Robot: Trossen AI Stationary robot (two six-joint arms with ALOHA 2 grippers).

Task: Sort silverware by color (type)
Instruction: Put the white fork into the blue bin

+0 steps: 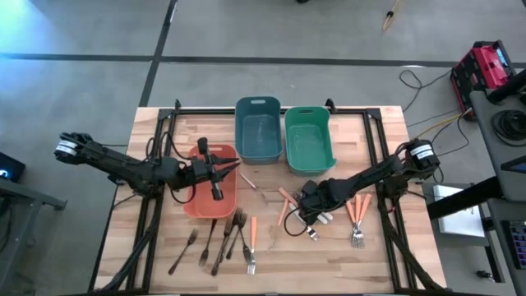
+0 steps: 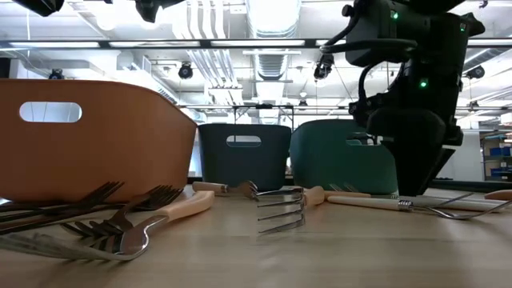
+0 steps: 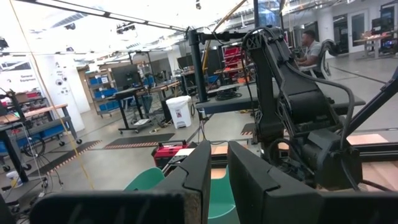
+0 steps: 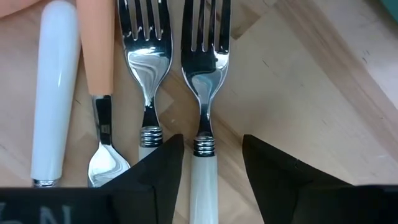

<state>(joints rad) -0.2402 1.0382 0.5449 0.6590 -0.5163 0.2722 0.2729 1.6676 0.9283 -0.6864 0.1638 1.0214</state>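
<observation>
The right gripper (image 4: 208, 165) is lowered to the table (image 1: 378, 247), its fingers partly open on either side of the pale handle of a fork (image 4: 204, 81), not yet closed on it. The left gripper (image 1: 217, 177) is held above the salmon bin (image 1: 193, 205), fingers nearly together, nothing seen between them. More forks (image 1: 218, 242) are scattered in front of that bin

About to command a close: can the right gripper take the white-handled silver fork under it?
Probably yes. The right gripper is open, one finger on each side of the white-handled silver fork. A similar neighbouring fork lies very close beside it and might get nudged.
</observation>
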